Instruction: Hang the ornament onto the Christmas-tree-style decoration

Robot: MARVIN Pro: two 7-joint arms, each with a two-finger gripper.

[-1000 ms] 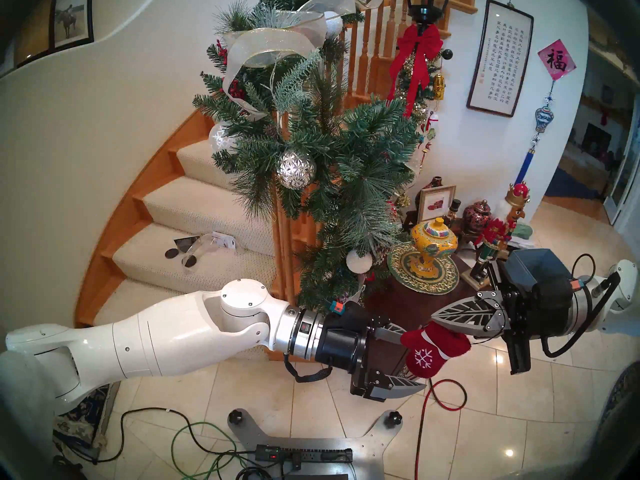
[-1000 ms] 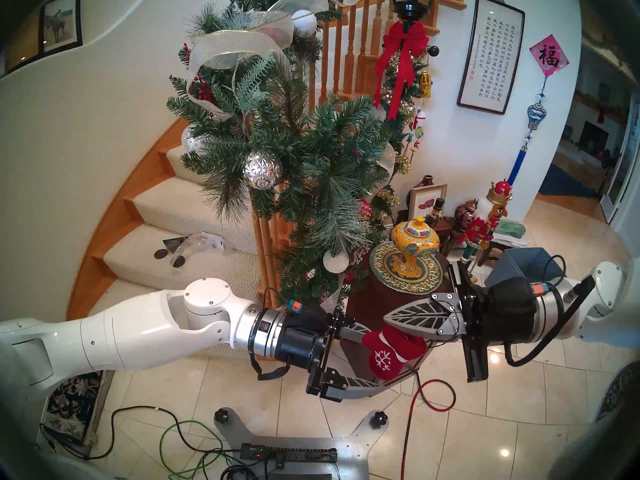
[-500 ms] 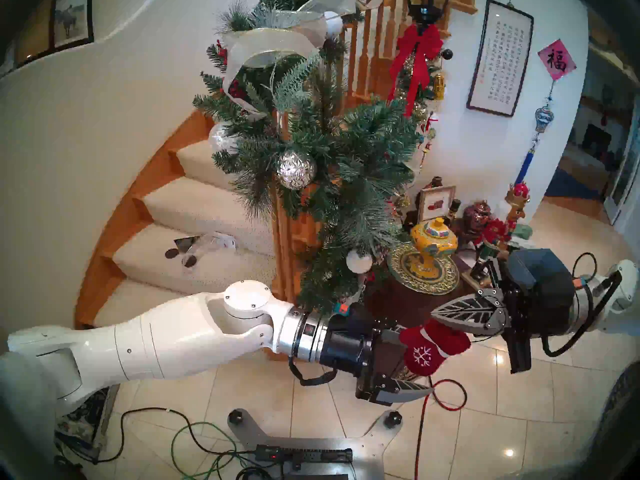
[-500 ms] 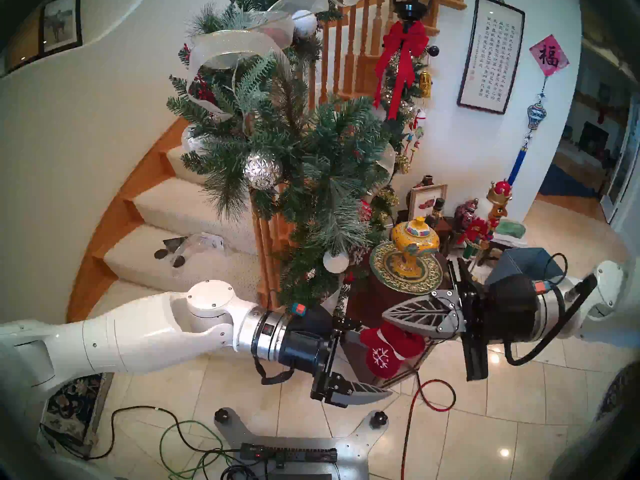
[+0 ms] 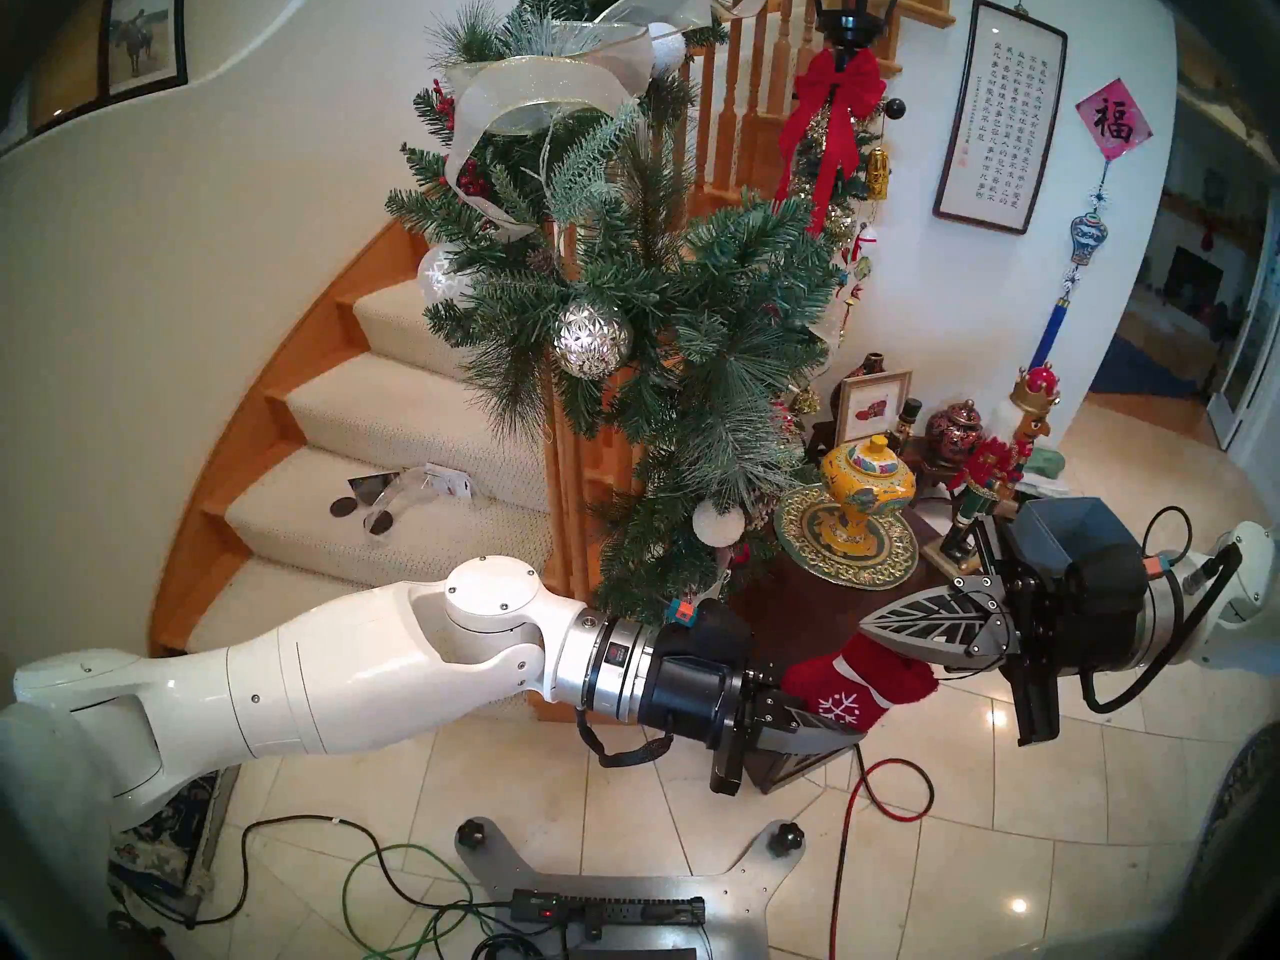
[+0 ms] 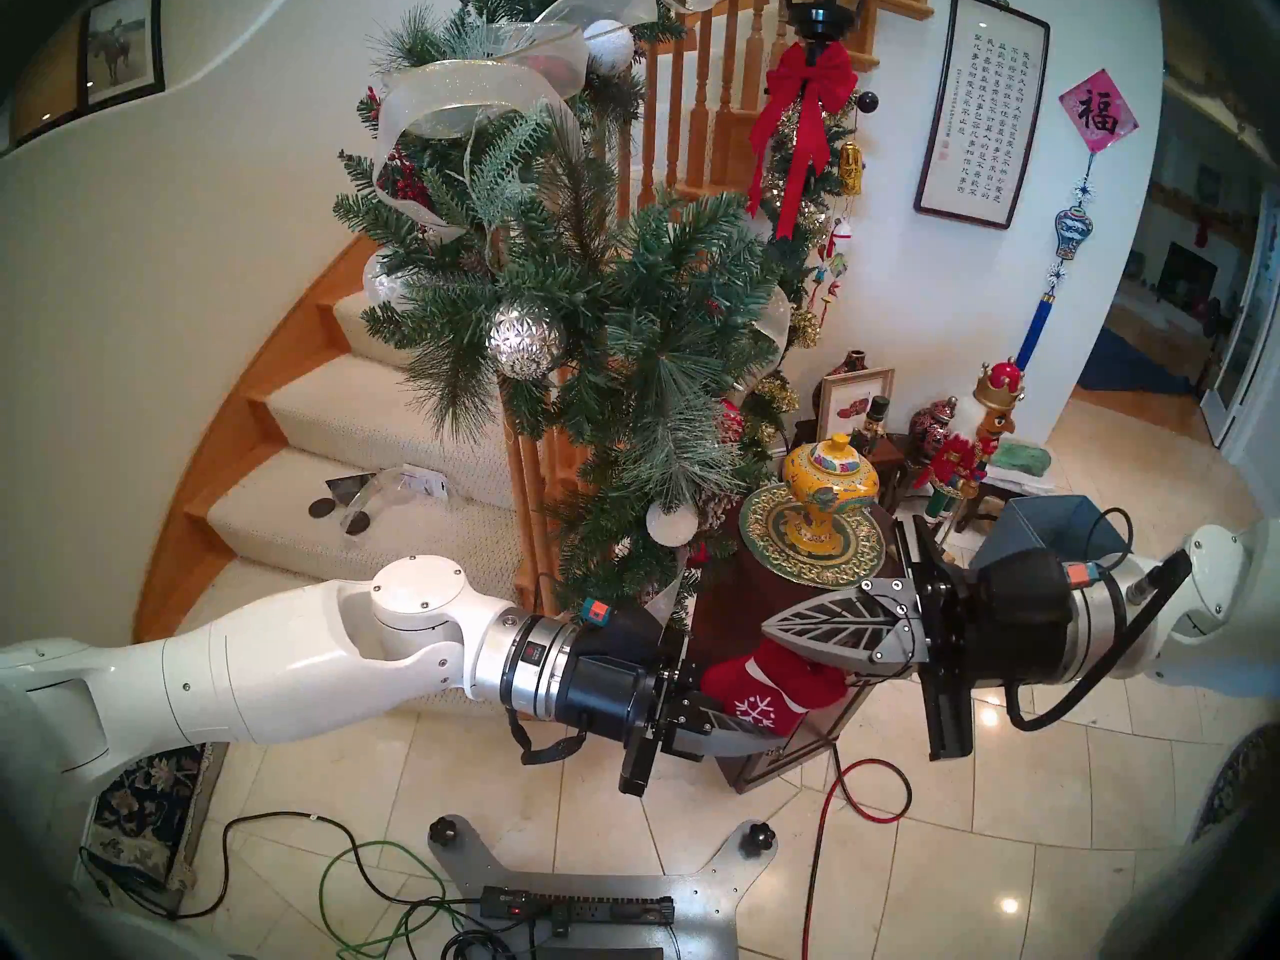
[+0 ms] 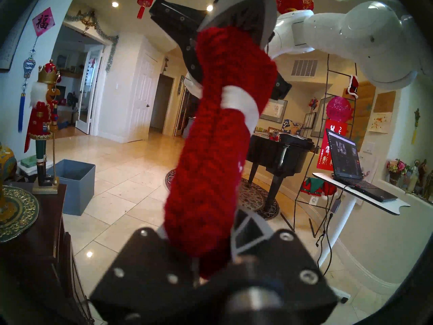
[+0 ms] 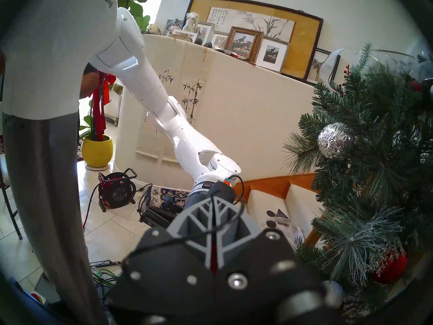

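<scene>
The ornament (image 5: 859, 681) (image 6: 769, 688), a small red mitten with a white snowflake and cuff stripe, is stretched between my two grippers, low and in front of the garland. My left gripper (image 5: 846, 722) (image 6: 762, 733) is closing on its snowflake end. My right gripper (image 5: 869, 627) (image 6: 770, 626) is shut on its cuff end. In the left wrist view the ornament (image 7: 210, 153) runs from my own jaws up to the right gripper (image 7: 236, 15). The Christmas-tree-style decoration (image 5: 658, 314) (image 6: 609, 314) (image 8: 375, 153), a bushy green garland, drapes down the stair rail above both grippers.
Silver ball (image 5: 591, 338) and white ball (image 5: 718, 522) hang in the garland. A dark side table (image 5: 783, 612) behind the grippers carries a yellow urn (image 5: 866, 480) and nutcrackers (image 5: 1004, 453). Wooden balusters (image 5: 561, 494), carpeted stairs, floor cables (image 5: 893, 792) and a grey bin (image 7: 72, 183) surround it.
My left gripper was already around the mitten and is now closing on its snowflake end. The mitten now lies more level between the two grippers. The right gripper has barely moved.
</scene>
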